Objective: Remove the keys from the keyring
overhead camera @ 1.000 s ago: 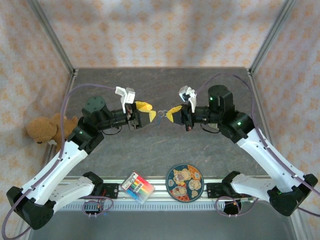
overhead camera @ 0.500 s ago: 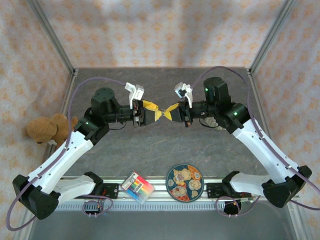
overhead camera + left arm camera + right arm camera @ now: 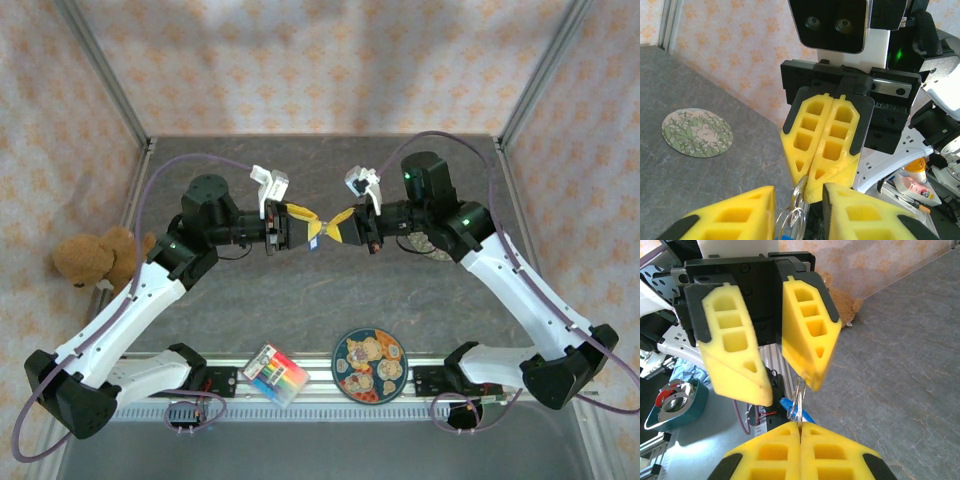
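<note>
Hands drawn closer: right hand (image 3: 343, 224) pinches keyring (image 3: 790, 405); left hand (image 3: 303, 222) spread (close squarely, then pull gently).

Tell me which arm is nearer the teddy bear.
Left. The left arm bends close beside the teddy bear; the right arm is across the table, well to its right.

Top view: fixed, high behind the arm bases, looking down and forward across the whole grey surface (image 3: 330, 300). Left wrist view: close, looking along own yellow fingers (image 3: 725, 217) straight at the right hand (image 3: 807, 192). Right wrist view: the mirror, close on the left hand (image 3: 790, 390). Shared by all three: the keyring (image 3: 791, 405) where both hands meet.
</note>
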